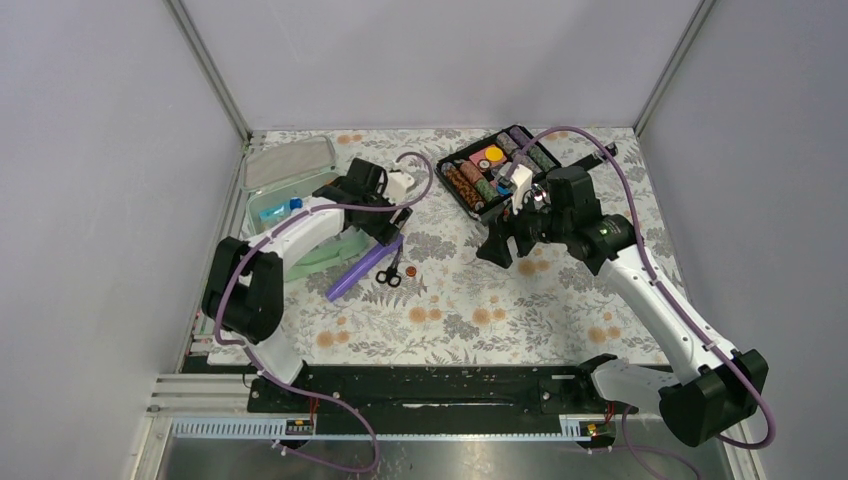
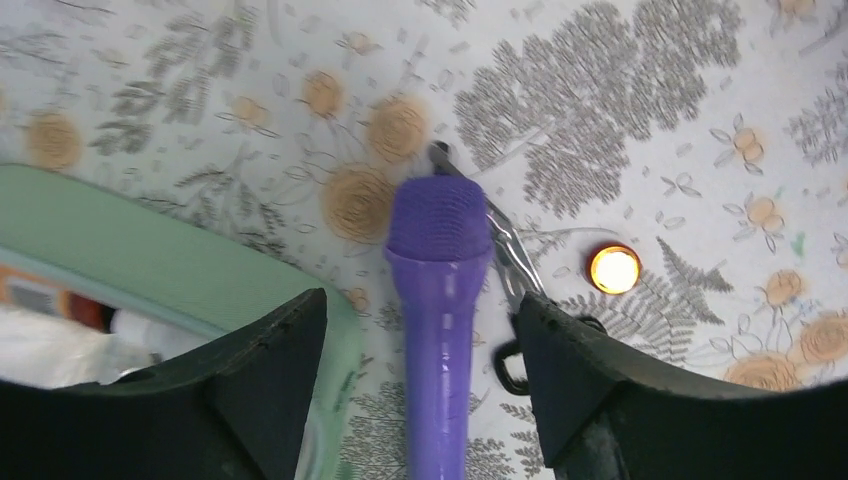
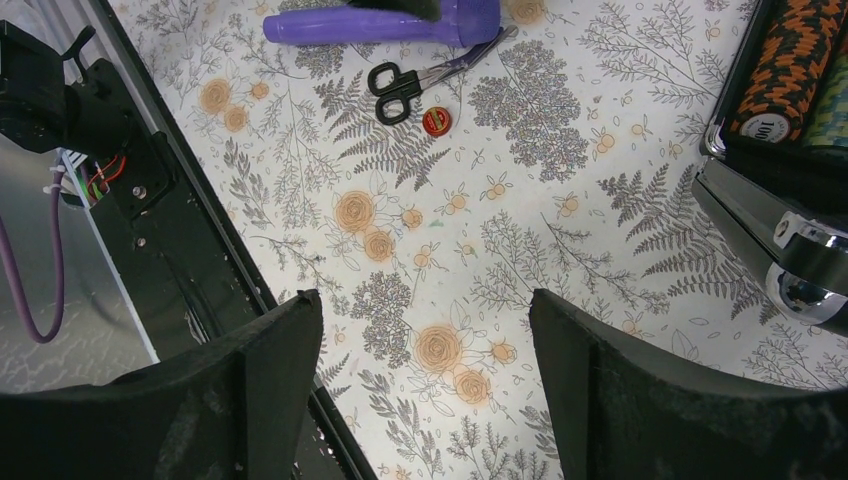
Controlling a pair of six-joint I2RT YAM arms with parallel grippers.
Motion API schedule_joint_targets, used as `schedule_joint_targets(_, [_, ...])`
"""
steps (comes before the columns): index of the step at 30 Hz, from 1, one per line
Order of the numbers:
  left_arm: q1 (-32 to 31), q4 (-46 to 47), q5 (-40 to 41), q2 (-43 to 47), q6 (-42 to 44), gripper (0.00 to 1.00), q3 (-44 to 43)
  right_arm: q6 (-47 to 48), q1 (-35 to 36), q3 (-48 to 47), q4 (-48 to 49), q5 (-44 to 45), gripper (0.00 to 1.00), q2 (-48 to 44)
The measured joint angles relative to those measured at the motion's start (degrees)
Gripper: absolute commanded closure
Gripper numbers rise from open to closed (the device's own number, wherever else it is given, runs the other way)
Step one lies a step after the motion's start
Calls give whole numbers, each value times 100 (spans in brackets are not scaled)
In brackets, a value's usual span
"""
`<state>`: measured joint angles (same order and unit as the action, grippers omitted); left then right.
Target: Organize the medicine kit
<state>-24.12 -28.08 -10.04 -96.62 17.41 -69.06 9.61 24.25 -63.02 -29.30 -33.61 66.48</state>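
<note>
The medicine kit (image 1: 272, 212), a pale mint-green box, lies uncovered at the table's left with small items inside; its rim (image 2: 150, 270) shows in the left wrist view. Its lid (image 1: 290, 162) rests behind it. A purple torch-like tube (image 2: 438, 300) lies on the floral cloth right beside the box. My left gripper (image 2: 420, 300) is open, one finger on each side of the tube and not touching it. Black-handled scissors (image 2: 510, 260) and a small round disc (image 2: 614, 268) lie just right of the tube. My right gripper (image 3: 425, 300) hangs open and holds nothing above bare cloth.
A black case (image 1: 495, 165) of colourful rolls and discs stands at the back right, its edge (image 3: 790, 90) close to my right gripper. The black rail (image 3: 150, 200) of the arm bases runs along the near edge. Grey walls close in the table on three sides.
</note>
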Motion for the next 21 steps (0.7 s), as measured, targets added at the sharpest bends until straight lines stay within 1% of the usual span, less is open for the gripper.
schedule_joint_targets(4, [179,-52,192,0,-20,31,-365,2,0,0,0,9,17,-22])
schedule_joint_targets(7, [577,-330,133,0,136,33,-708,4,0,0,0,11,17,-22])
schedule_joint_targets(10, [1167,-898,-236,2,562,33,-887,7,0,0,0,13,17,-22])
schedule_joint_targets(13, [1681,-1519,-544,74,1132,34,-715,4,-2,0,0,13,17,-22])
schedule_joint_targets(16, [1989,-2017,-549,350,1729,38,-269,4,-2,0,2,9,17,-20])
schedule_joint_targets(17, [2041,-2175,-529,452,1919,40,-151,2,-2,0,2,9,18,-15])
schedule_joint_targets(19, [2129,-2404,-468,627,2282,50,7,0,-2,0,7,0,18,9])
schedule_joint_targets(21, [2197,-2481,-402,684,2557,64,55,-4,-2,0,7,-2,17,50])
